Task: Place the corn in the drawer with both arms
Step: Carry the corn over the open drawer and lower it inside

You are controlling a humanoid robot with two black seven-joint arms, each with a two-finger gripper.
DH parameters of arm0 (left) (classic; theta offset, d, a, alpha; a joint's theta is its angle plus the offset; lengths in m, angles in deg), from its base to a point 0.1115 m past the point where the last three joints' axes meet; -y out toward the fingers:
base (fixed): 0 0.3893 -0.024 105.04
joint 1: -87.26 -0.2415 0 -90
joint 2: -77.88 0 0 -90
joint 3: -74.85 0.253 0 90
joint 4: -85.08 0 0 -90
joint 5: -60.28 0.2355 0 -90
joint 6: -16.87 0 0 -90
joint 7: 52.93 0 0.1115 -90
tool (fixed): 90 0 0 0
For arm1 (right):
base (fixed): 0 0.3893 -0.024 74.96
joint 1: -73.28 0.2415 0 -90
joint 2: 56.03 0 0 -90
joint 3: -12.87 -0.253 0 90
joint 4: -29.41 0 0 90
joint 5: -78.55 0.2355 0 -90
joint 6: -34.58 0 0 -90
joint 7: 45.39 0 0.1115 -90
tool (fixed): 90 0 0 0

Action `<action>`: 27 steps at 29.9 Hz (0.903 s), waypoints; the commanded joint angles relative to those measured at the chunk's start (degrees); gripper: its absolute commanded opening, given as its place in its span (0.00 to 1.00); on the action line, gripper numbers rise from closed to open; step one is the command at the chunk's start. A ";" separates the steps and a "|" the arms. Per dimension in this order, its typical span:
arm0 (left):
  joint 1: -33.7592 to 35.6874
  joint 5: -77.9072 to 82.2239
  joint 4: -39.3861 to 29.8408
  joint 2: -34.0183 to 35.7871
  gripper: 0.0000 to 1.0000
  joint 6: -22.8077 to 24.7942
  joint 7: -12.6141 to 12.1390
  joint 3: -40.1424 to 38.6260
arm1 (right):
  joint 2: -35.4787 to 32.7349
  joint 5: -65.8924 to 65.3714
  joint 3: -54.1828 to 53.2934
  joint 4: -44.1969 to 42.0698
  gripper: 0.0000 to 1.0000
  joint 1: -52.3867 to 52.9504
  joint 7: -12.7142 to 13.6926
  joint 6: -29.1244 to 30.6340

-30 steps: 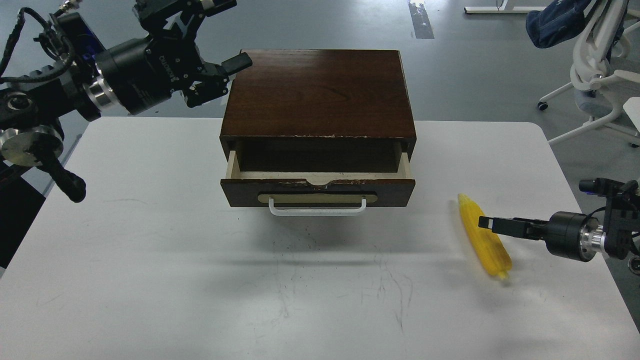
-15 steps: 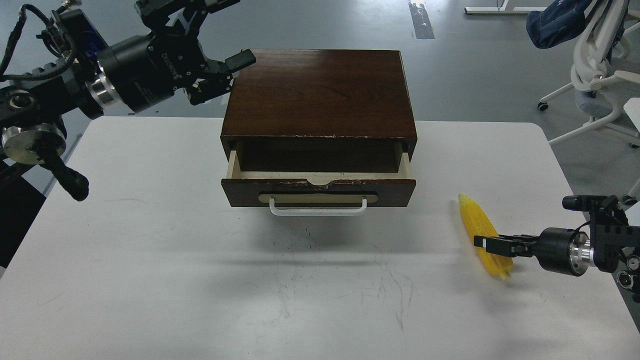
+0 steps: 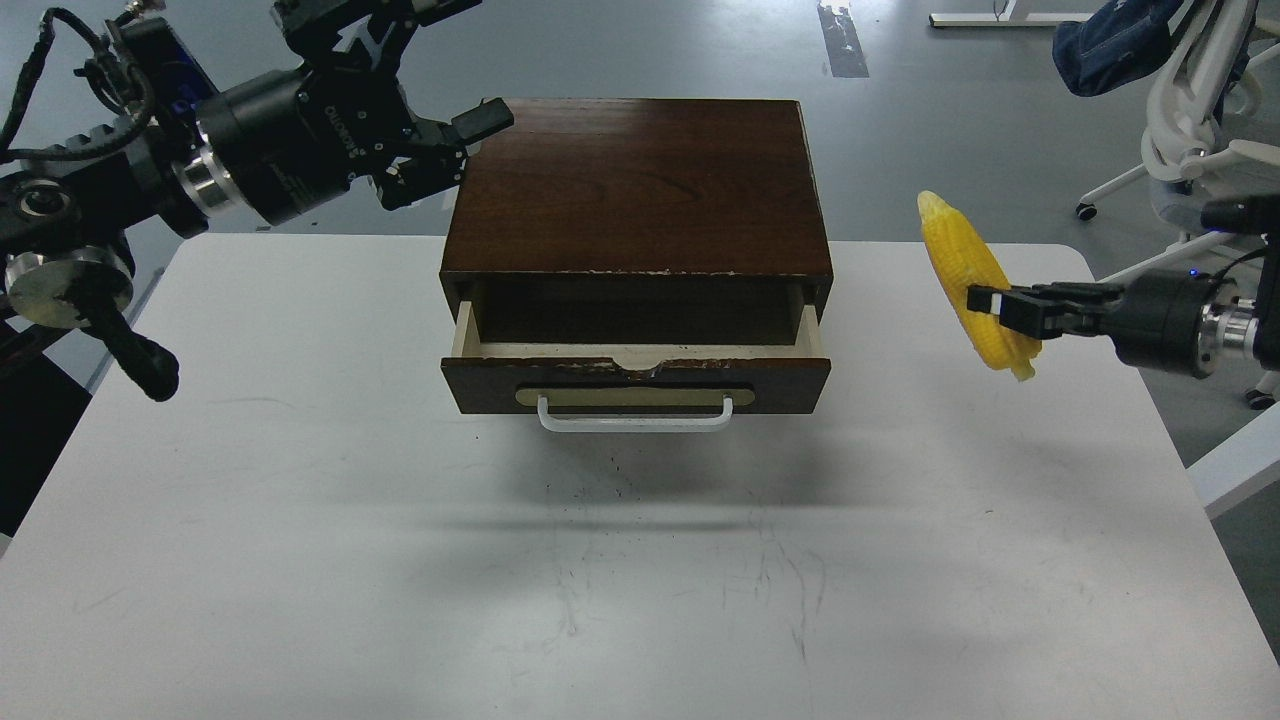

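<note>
Head view: the right pincer [image 3: 990, 302] is clamped across the middle of the bright yellow tapered plastic corn cob [image 3: 962, 262], holding it in the air above the white worktop [image 3: 300, 520], well right of the dark brown wooden box's pull-out drawer [image 3: 636, 352], which stands partly open. The cob hangs tilted, pale tip far. Best carry it left over the cream walls, turn it lengthwise along the opening, lower, then release. The left pincer [image 3: 455, 150] hovers at the box's far-left corner, fingers parted, empty.

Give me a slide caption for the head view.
Right gripper holds the corn aloft beside the open drawer.
</note>
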 commanded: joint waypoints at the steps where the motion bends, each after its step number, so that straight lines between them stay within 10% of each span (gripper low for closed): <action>1: -0.09 -0.08 0.19 0.14 0.99 0.00 0.00 0.01 | 3.58 -0.08 4.98 0.56 0.00 10.95 -0.01 1.64; 11: -0.09 -0.17 0.19 0.49 0.99 0.00 0.00 -1.75 | 27.82 -2.61 20.72 0.56 0.01 36.27 -0.01 1.03; 27: -0.09 -0.08 0.19 0.67 0.99 0.00 0.00 -1.75 | 46.21 -11.33 29.42 -1.98 0.05 37.17 -0.01 -5.65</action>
